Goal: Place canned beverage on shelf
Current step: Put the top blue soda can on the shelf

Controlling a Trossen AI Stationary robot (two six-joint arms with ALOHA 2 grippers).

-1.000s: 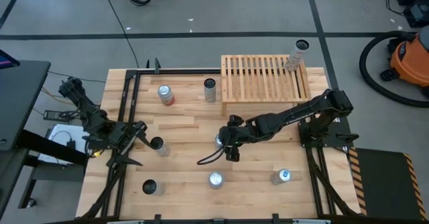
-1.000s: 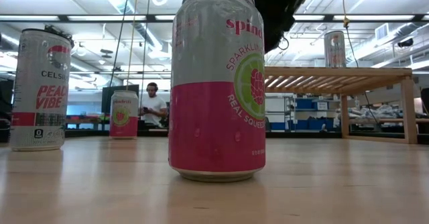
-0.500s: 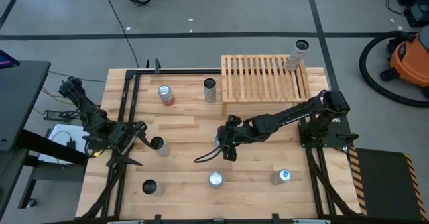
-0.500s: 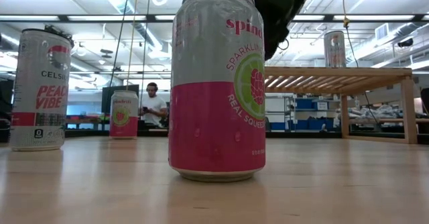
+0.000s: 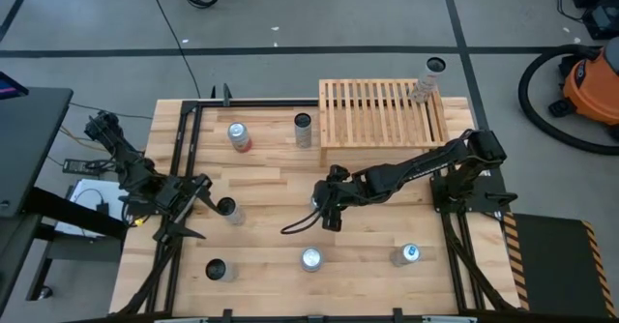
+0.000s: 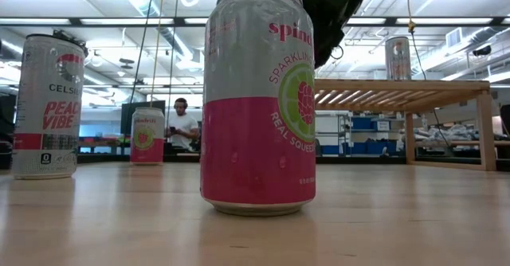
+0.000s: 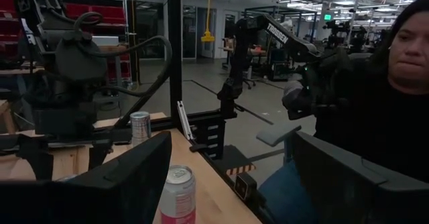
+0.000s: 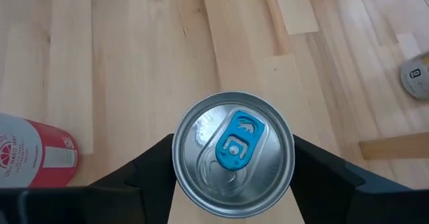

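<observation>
The can with the blue pull-tab (image 8: 232, 153) stands upright mid-desk, and the right gripper (image 5: 327, 205) is right over it, looking straight down on its silver lid. One dark finger (image 8: 151, 167) sits against one side of the can, the other against the opposite side, so the can fills the gap and the right gripper is pinching it at the rim. The can's base is hidden, so whether it is on the desk (image 5: 271, 168) or just off it cannot be told.

Beyond the right gripper, toward the far edge, lies the shelf (image 5: 382, 110), its slats bare but for one can (image 5: 426, 81) at its far right corner. Just beside the shelf stands a dark-topped can (image 5: 304, 128), and farther left a red-and-white can (image 5: 238, 135). On the near side of the right gripper two silver-topped cans (image 5: 310, 258) sit along the front of the desk.

Over on the left, the left gripper (image 5: 198, 199) hangs just beside another dark-topped can (image 5: 228, 210), its fingers (image 7: 127, 177) spread wide with nothing between them. Past it, off the desk, a person in dark clothing (image 7: 382, 117) is sitting.
</observation>
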